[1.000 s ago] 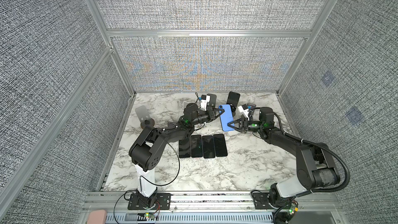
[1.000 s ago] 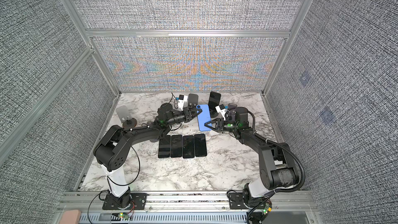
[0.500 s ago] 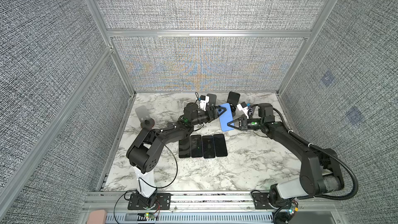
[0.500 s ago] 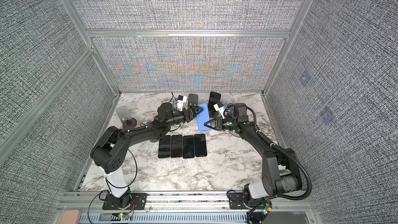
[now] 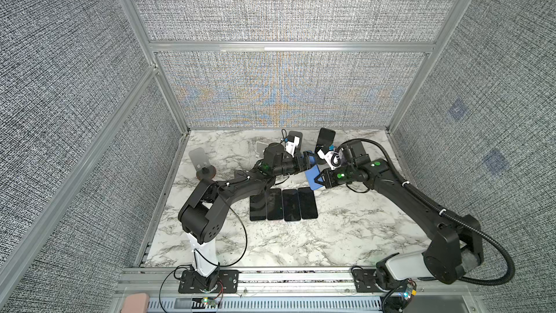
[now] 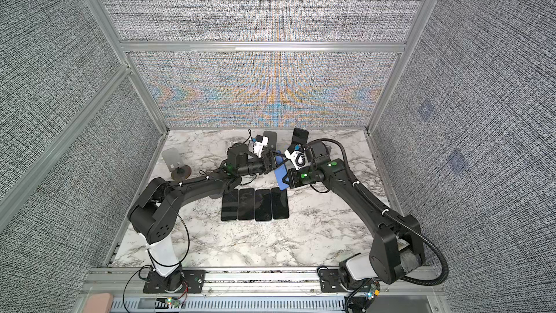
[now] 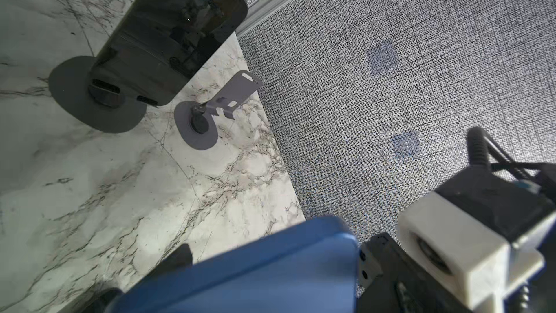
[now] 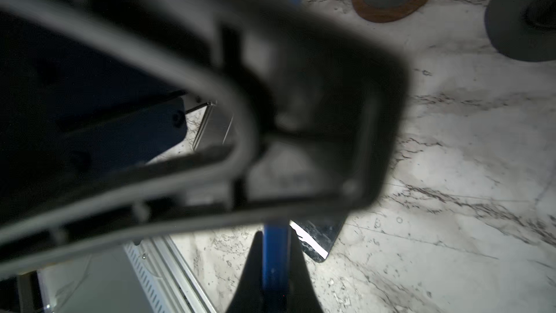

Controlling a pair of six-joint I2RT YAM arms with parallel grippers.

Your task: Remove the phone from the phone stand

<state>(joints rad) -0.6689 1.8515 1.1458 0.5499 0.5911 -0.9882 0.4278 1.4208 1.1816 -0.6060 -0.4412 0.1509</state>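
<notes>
right gripper [image 5: 319, 180]: clamped on the lower end of the blue phone [image 5: 313, 176] — its fingers [image 8: 249, 281] pinch the thin edge
left gripper [image 5: 310, 160]: jaws wide apart around the phone's upper end
blue phone: plain blue back, rounded corners, tilted, held up off the marble table [image 5: 346, 230], just behind the four black phones [image 5: 290, 204] lying in a row
further back: a dark phone [image 7: 168, 34] leaning on its phone stand [image 7: 69, 97]
vs a second ago: left jaws were shut and have let go, right jaws have closed in — phone's a bit nearer the row
</notes>
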